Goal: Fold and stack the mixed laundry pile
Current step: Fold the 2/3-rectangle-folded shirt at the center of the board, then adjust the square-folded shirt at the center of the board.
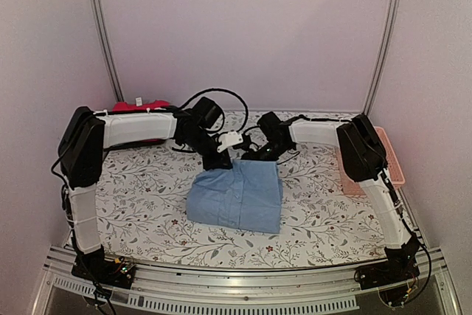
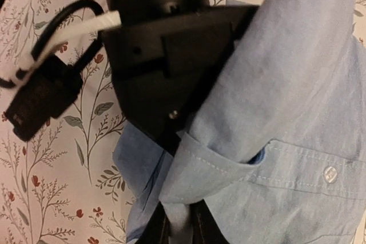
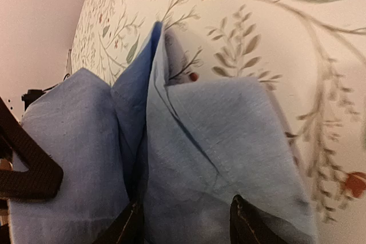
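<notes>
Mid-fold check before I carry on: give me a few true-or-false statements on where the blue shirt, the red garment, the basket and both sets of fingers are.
1. The blue shirt lies mid-table on the flowered tablecloth. True.
2. The red garment is stacked on the blue shirt. False: it lies apart at the far left edge, behind the left arm.
3. The left fingers pinch a fold of the blue shirt. True.
4. The basket stands on the left side. False: it is at the right edge, beside the right arm.
5. Blue cloth sits between the right fingers. True.
</notes>
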You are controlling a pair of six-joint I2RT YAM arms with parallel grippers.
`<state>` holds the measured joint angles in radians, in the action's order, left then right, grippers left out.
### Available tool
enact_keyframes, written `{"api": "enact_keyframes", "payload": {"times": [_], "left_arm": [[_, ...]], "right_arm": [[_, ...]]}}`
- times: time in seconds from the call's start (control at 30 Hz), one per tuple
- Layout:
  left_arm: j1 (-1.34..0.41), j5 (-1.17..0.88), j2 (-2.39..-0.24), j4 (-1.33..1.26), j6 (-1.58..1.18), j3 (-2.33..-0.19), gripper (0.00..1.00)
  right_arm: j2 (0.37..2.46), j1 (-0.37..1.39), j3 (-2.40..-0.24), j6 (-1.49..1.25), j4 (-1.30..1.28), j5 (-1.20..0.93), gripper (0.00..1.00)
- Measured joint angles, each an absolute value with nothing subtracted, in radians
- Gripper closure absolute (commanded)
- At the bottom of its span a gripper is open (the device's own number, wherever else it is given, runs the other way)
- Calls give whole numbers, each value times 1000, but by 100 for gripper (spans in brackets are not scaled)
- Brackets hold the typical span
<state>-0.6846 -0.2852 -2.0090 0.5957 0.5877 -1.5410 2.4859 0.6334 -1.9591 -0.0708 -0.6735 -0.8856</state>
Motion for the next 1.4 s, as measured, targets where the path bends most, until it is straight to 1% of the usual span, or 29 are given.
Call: {"api": "enact_keyframes", "payload": {"times": [0.03,0.17,0.23,0.27,0.37,0.43,0.47,0.63,0.73,0.83,0.93,1.07,1.17,1.3,1.37,1.4], "left_arm": [[-683,-285,-2011,595,591,-1544,81],[-669,-279,-2023,579,573,-1567,64],[-651,-275,-2030,569,544,-1588,54],[-638,-275,-2033,566,516,-1606,48],[-574,-305,-2029,555,408,-1660,37],[-504,-366,-2003,527,310,-1656,4],[-467,-401,-1980,503,262,-1633,1],[-287,-530,-1794,430,23,-1420,0],[-286,-588,-1717,383,-81,-1304,0],[-310,-648,-1693,313,-158,-1200,0],[-319,-643,-1657,210,-241,-1059,0],[-311,-609,-1532,71,-351,-916,0],[-293,-650,-1496,-9,-387,-911,0],[-300,-678,-1551,-28,-366,-961,1],[-308,-690,-1597,-25,-351,-976,9],[-314,-694,-1629,-12,-339,-989,11]], "right_arm": [[2481,614,-1963,-83,-674,-867,45],[2439,493,-1966,-134,-675,-795,39],[2407,434,-1965,-156,-674,-772,38],[2388,408,-1961,-163,-670,-767,38],[2294,337,-1898,-184,-649,-765,37],[2217,319,-1827,-188,-630,-774,37],[2178,319,-1787,-189,-620,-781,37],[2055,362,-1589,-189,-580,-827,37],[2047,392,-1520,-183,-580,-840,37],[2047,424,-1498,-157,-599,-830,37],[2047,443,-1492,-134,-598,-816,37],[2050,451,-1476,-111,-600,-794,37],[2054,450,-1476,-98,-601,-788,37],[2077,450,-1476,-81,-602,-781,38],[2097,450,-1480,-73,-609,-776,38],[2109,451,-1483,-70,-613,-772,39]]}}
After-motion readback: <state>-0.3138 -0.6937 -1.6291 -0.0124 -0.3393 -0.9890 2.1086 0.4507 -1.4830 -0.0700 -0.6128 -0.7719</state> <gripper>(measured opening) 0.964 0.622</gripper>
